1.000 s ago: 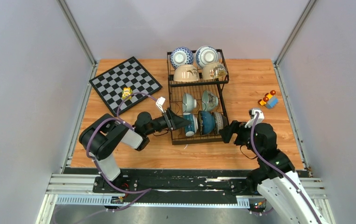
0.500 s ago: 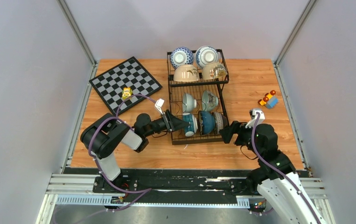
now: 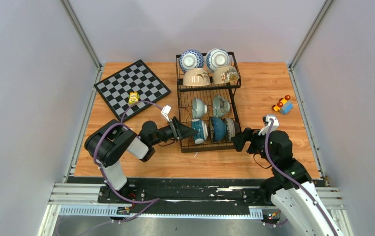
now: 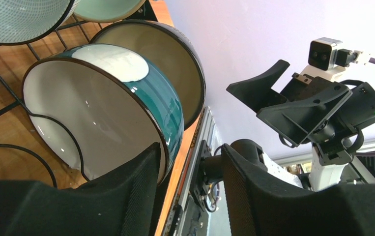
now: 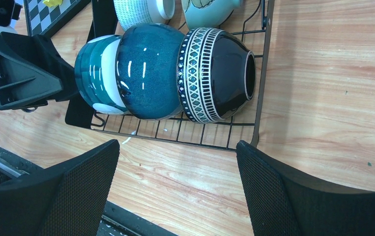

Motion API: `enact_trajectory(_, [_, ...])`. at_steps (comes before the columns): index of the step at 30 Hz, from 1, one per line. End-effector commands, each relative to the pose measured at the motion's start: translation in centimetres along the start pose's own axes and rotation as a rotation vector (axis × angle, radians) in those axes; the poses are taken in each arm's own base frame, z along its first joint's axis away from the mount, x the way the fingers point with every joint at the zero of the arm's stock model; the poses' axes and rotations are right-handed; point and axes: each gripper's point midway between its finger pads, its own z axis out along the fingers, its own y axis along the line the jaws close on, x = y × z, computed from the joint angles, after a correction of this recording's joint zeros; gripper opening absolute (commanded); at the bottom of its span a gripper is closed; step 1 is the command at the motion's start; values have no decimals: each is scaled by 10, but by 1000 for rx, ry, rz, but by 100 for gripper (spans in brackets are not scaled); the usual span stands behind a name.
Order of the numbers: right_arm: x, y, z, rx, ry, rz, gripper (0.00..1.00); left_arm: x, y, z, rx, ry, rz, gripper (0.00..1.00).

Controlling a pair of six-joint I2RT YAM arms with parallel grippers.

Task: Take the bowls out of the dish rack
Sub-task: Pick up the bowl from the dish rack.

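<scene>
This is a robot test cell in a lab, not a home. Plain grey walls (image 3: 28,98) close in the left, right and far sides, joined at the far corners by bare aluminium posts (image 3: 79,32). Two robot arms (image 3: 116,145) are bolted to a metal rail (image 3: 190,194) along the near edge of a wooden table (image 3: 269,83), with purple cables (image 3: 265,145) looping off them. The household things (a dish rack (image 3: 178,98) of bowls (image 3: 191,60), a chessboard (image 3: 131,86), a small toy (image 3: 282,104)) sit like props on the tabletop.

"Where's the left end effector (image 3: 193,131)?"
"At the dish rack's (image 3: 209,87) near left side, against a teal bowl (image 3: 201,131)."
"And the right end effector (image 3: 236,139)?"
"Just beside the rack's near right corner, well above the desk (image 3: 264,88)."
</scene>
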Motion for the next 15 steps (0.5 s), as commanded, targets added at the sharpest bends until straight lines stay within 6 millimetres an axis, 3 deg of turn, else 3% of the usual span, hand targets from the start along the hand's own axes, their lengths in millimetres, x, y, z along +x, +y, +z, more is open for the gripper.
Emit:
enact_trajectory(1, [10, 1, -1, -13, 31, -20, 92, 3, 7, -5, -8, 10, 12, 49])
enact_trajectory(6, [10, 1, -1, -12, 32, -21, 93, 4, 12, -8, -23, 9, 10, 45])
enact_trajectory(15, [12, 0, -1, -11, 35, -24, 93, -6, 1, 5, 33, 10, 8, 25])
